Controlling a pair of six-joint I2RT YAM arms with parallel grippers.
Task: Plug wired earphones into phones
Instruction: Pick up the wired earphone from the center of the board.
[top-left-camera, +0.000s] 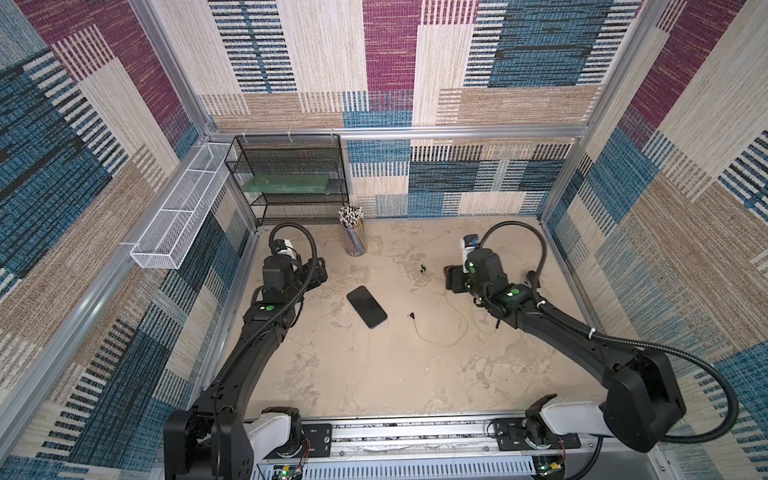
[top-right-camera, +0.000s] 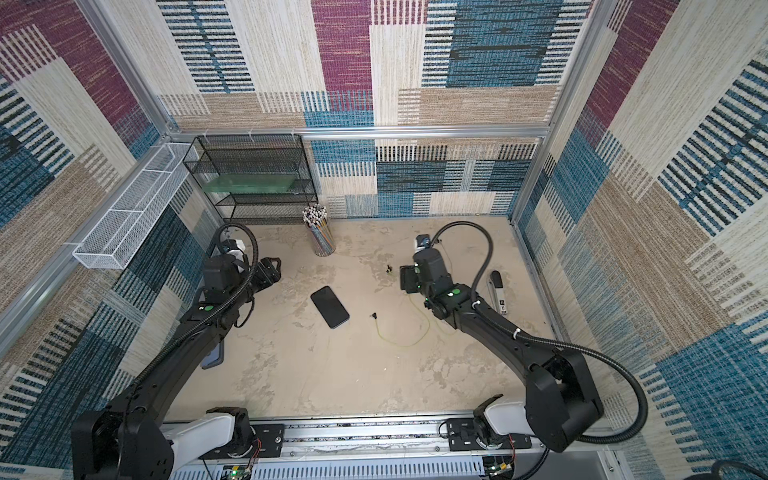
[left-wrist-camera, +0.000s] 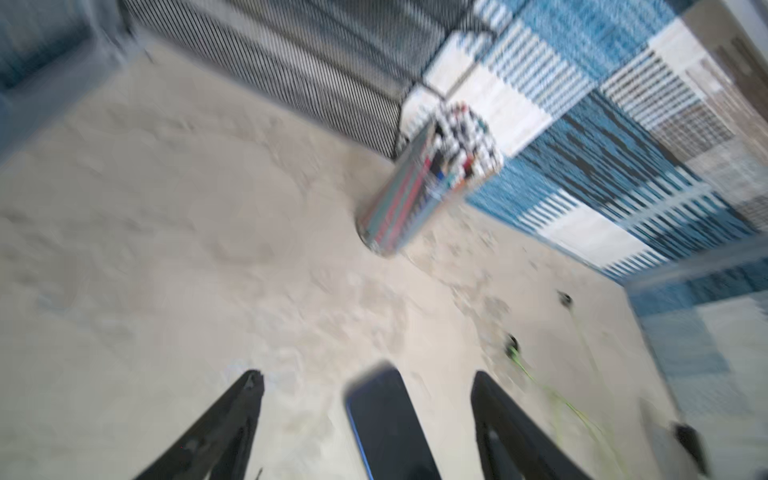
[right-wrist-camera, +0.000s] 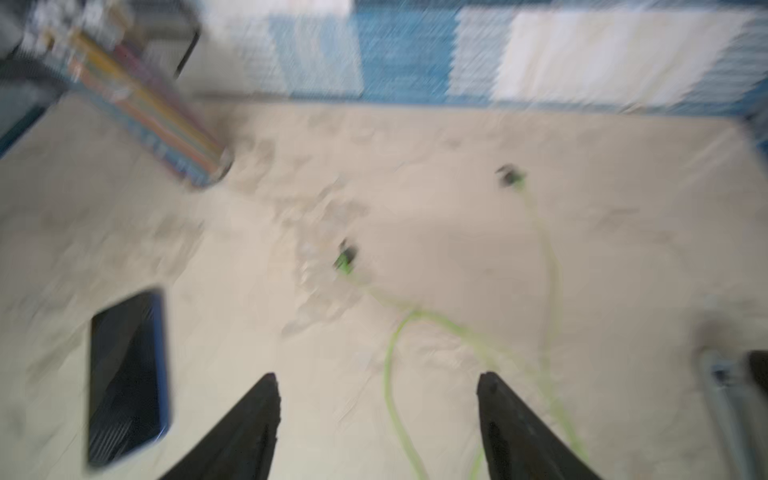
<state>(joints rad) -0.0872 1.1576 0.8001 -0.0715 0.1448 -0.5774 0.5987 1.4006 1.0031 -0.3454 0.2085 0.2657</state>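
Both wrist views blurred, top views sharp. Left gripper (left-wrist-camera: 365, 374): jaws stand wide apart with nothing between them, held above the table (top-left-camera: 395, 395) on the left side. Right gripper (right-wrist-camera: 377, 375): jaws likewise wide apart and empty, held above the right side. The phone (top-left-camera: 367, 306) lies flat, screen up, near the table's middle, between my two grippers and closer to the left one; in the left wrist view it shows on the table beyond the gap of my fingers (left-wrist-camera: 245, 399), untouched. The wired earphones (right-wrist-camera: 387, 374) lie loose on the table to the right of the phone. Their plug (top-left-camera: 412, 316) rests just beside the phone's right-hand long edge, apart from it and not inserted. From the plug the yellow-green cable loops toward me, then runs back under my right gripper. One earbud (top-left-camera: 423, 269) sits beyond the phone, near the right gripper; the right wrist view shows a second one (right-wrist-camera: 510, 175) farther off. A pencil cup (top-left-camera: 355, 237) stands at the back, beside a black mesh shelf (top-left-camera: 286, 178).
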